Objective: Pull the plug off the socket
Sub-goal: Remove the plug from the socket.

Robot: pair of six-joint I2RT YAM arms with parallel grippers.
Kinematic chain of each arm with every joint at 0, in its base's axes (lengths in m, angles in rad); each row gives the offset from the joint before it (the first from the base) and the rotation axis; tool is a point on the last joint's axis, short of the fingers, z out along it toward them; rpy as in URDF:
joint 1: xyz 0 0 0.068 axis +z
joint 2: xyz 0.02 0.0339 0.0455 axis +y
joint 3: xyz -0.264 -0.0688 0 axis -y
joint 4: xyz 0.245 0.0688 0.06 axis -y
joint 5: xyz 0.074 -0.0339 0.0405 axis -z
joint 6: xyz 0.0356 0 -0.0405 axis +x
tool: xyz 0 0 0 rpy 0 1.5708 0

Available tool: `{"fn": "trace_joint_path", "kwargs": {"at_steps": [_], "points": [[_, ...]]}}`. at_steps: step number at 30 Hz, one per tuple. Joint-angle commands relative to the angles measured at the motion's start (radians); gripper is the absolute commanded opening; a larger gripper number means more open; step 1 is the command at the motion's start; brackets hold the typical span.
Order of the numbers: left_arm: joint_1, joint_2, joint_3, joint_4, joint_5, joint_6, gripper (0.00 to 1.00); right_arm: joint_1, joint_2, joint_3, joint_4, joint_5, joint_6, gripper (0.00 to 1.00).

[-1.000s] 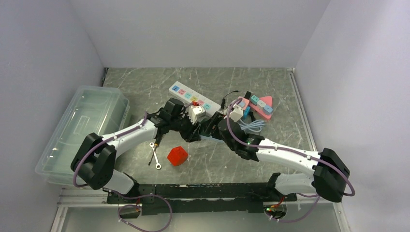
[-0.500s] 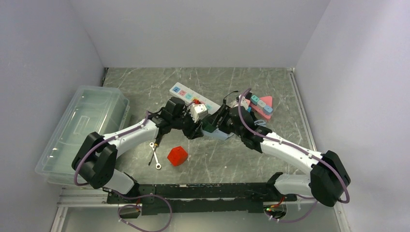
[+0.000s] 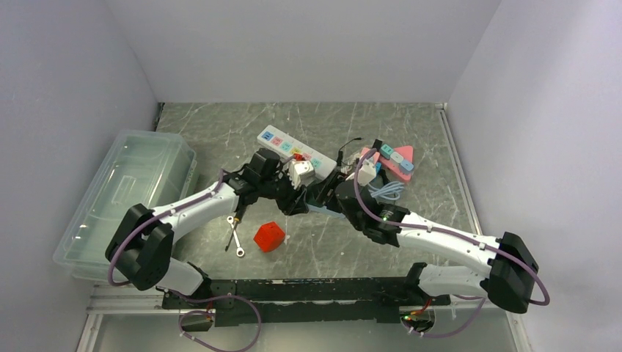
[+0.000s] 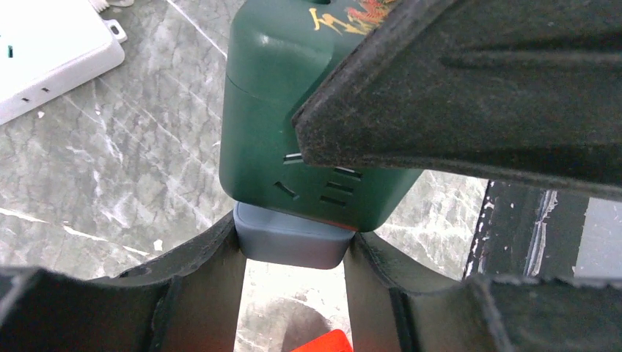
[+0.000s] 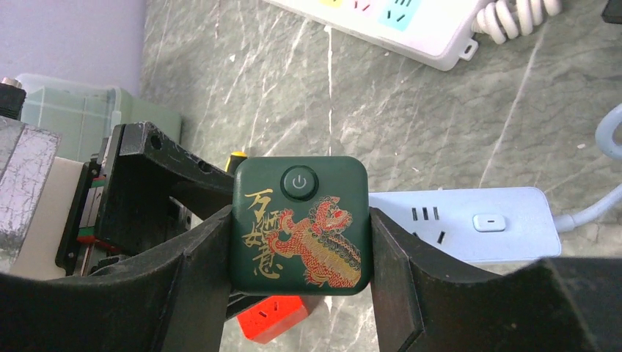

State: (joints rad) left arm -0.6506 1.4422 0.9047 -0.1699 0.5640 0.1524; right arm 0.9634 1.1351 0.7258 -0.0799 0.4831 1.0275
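Overhead, the right gripper [image 3: 328,192] has drawn back from its reach of half a second ago and meets the left gripper [image 3: 292,196] again, both grips unchanged. At the left wrist, that claw is partly closed on the blue socket strip [image 4: 292,246]. The green plug [image 4: 293,139] sits on the strip just beyond the fingers, seemingly not yet out. At the right wrist, that claw clamps the plug's flanks. A white strip [image 5: 411,18] lies well beyond, leaving room to pull.

Dark green plug [image 5: 299,224], gold script, red-gold beast; pale blue socket strip [image 5: 455,236]; red cube [image 3: 269,236].
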Motion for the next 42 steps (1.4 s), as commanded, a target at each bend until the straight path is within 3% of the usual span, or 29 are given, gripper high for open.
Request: {"fn": "trace_joint_path", "kwargs": {"at_steps": [1, 5, 10, 13, 18, 26, 30, 33, 42], "points": [[0.054, -0.006, 0.019, 0.051, -0.146, -0.022, 0.0, 0.065, -0.032, 0.035, -0.121, 0.077, 0.075, 0.0], [0.031, -0.038, -0.004, 0.062, -0.172, 0.02, 0.0, 0.022, -0.034, 0.035, -0.119, 0.034, 0.07, 0.0], [-0.004, -0.074, -0.033, 0.08, -0.203, 0.046, 0.0, -0.205, -0.021, 0.021, -0.06, -0.239, 0.023, 0.0], [-0.013, -0.052, -0.016, 0.061, -0.197, 0.048, 0.0, -0.262, 0.022, 0.052, -0.073, -0.324, -0.011, 0.0], [-0.012, -0.027, 0.004, 0.041, -0.232, 0.023, 0.0, -0.247, 0.015, 0.036, -0.024, -0.316, -0.011, 0.0], [0.043, 0.02, 0.045, 0.014, -0.188, -0.027, 0.0, -0.042, -0.013, 0.026, -0.084, -0.056, 0.028, 0.0], [0.042, 0.016, 0.039, 0.021, -0.185, -0.013, 0.0, -0.008, 0.009, 0.008, -0.069, -0.025, 0.07, 0.0], [0.032, 0.005, 0.027, 0.025, -0.181, 0.008, 0.0, -0.038, 0.015, 0.019, -0.071, -0.052, 0.05, 0.0], [-0.024, -0.009, 0.005, 0.031, -0.237, 0.054, 0.0, -0.293, 0.08, 0.087, -0.104, -0.328, -0.067, 0.0]]}}
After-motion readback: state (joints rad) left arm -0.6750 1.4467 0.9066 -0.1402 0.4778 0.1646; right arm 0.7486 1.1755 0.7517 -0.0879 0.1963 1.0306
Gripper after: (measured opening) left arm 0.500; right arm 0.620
